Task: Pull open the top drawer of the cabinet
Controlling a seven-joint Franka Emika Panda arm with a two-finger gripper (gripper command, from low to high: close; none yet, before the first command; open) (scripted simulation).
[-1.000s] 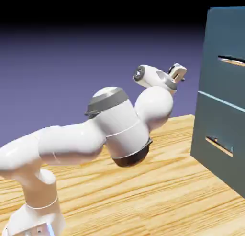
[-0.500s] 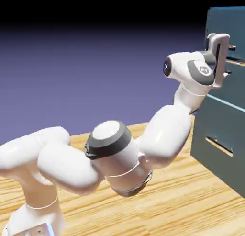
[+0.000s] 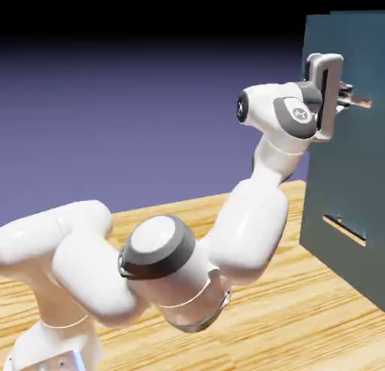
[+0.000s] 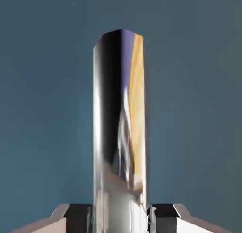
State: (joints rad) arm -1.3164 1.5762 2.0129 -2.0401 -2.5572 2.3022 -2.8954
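In the exterior view, with the bar handle (image 4: 120,133) clamped between the fingertips of the gripper (image 3: 347,98) and the top drawer (image 3: 353,136) directly ahead of them, the pull should be kept straight, level and smooth.

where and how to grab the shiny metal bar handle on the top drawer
Grip the shiny metal bar handle at its middle, coming straight at the dark teal-blue drawer front, one finger on each long side; the bar is narrow, long and stands proud of the flat front.
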